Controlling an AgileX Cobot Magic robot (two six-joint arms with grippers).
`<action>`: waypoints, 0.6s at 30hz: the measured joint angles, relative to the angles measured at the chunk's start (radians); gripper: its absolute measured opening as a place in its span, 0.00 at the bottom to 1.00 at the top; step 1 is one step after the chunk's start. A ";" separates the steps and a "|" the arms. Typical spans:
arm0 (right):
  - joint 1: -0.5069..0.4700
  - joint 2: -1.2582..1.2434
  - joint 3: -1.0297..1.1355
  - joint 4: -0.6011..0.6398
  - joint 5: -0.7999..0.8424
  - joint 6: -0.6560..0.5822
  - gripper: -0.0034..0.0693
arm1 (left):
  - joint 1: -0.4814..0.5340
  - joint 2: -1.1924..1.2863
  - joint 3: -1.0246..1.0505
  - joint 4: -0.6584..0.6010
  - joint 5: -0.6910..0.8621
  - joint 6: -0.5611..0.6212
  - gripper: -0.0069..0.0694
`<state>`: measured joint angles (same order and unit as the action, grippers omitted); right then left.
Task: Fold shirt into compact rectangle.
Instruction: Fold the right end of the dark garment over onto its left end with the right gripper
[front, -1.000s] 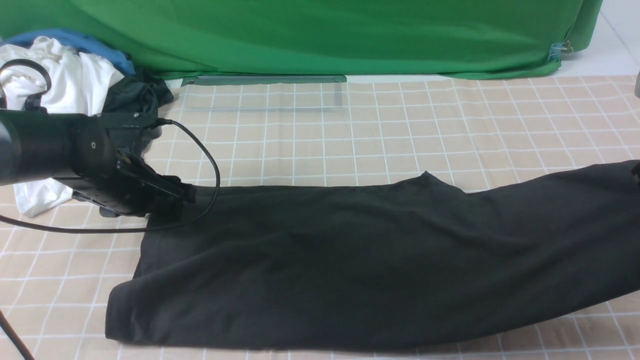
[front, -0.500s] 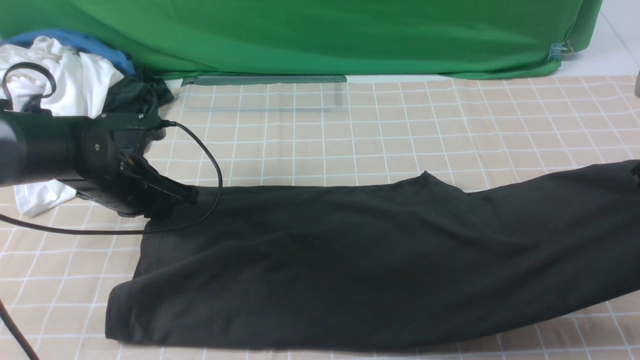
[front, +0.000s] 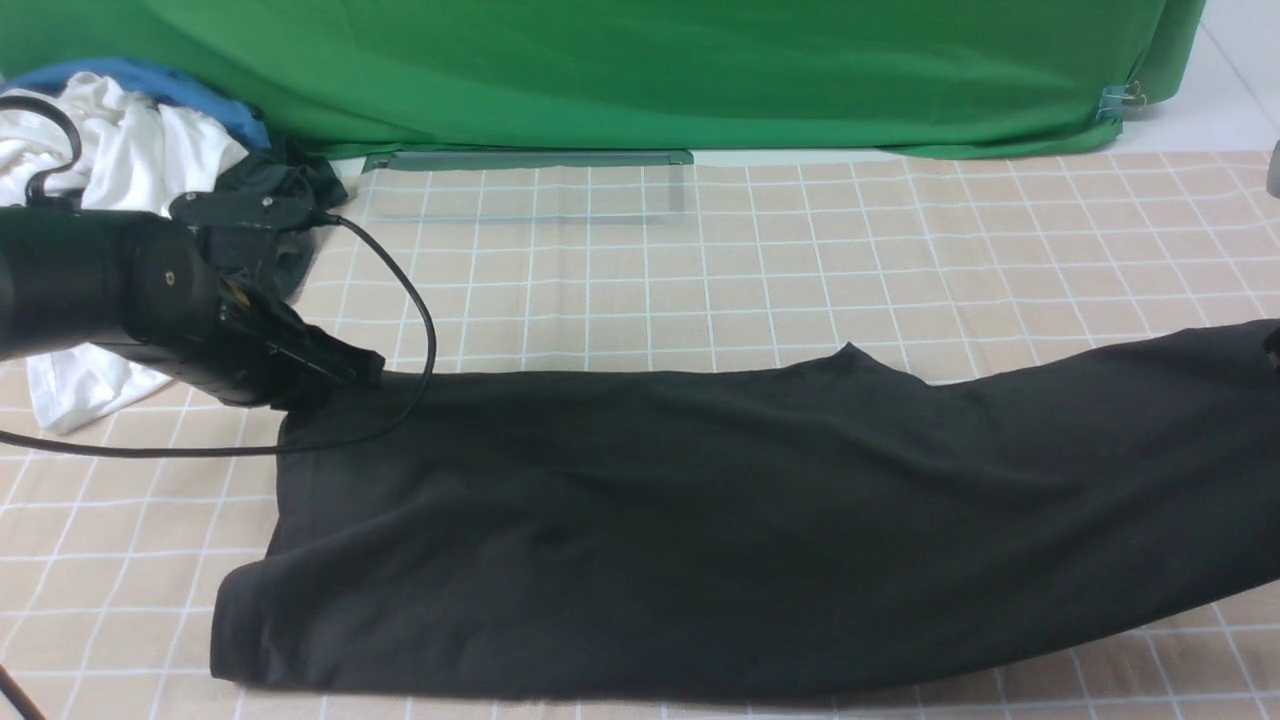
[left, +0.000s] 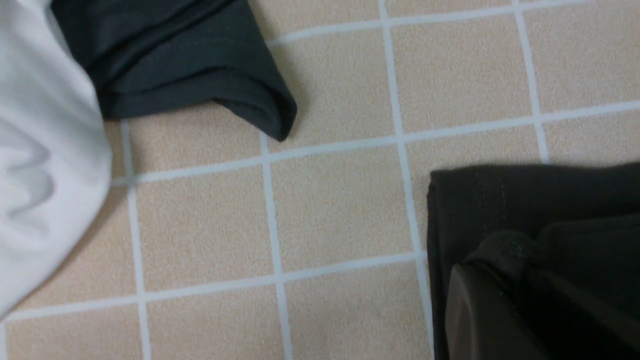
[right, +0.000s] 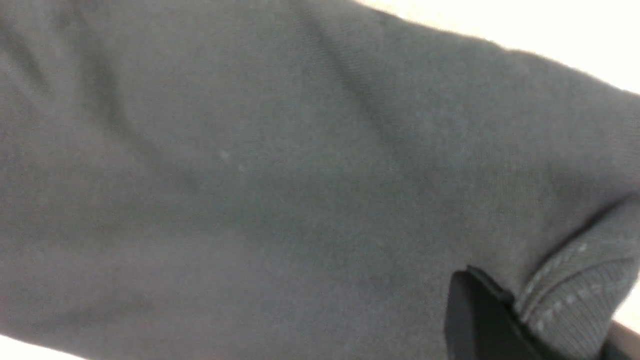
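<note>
**Both ends pinched; T-shirt is a long band, crosswise folds left**

My left claw (front: 345, 368): shut right down, pinching the far-left hemmed corner of the black cotton T-shirt (front: 700, 520). Left wrist view shows fabric bunched over one finger (left: 500, 310).

My right claw (right: 525, 335): nearly shut, w/ a stitched hem right at the finger. Looks gripped, since that end of the T-shirt rises off the table twd the front view's right edge. The claw itself is barely in the front view.

T-shirt position: a long dark band running L to R across the beige white-checked tablecloth (front: 700, 260). Left end is flat, right end lifted. Small peak on the far edge, right of centre. No print visible.

Progress (my est.): lengthwise folding looks done. The band is narrow and the near-left edge shows stacked layers. Not compact yet. The ends need bringing together crosswise, prob. once or twice, then flattening. Approx. halfway.

Nearby: heap of white and blue clothes (front: 120, 150) w/ a dark grey-teal garment (left: 175, 65) beside my left arm. It's clear of the T-shirt corner and not part of the job.
</note>
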<state>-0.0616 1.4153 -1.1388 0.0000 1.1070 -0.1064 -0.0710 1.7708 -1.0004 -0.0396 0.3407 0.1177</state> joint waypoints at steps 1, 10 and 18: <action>0.000 0.000 0.000 0.000 0.000 0.000 0.19 | 0.000 0.000 0.000 0.000 -0.016 0.000 0.13; 0.000 0.000 0.000 0.000 -0.001 0.000 0.19 | 0.000 0.000 0.001 0.001 -0.139 0.000 0.14; 0.000 0.000 0.000 0.000 -0.001 0.000 0.19 | 0.000 0.000 0.001 0.026 -0.180 0.000 0.19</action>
<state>-0.0616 1.4153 -1.1388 0.0000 1.1060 -0.1064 -0.0710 1.7708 -0.9997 -0.0138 0.1603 0.1177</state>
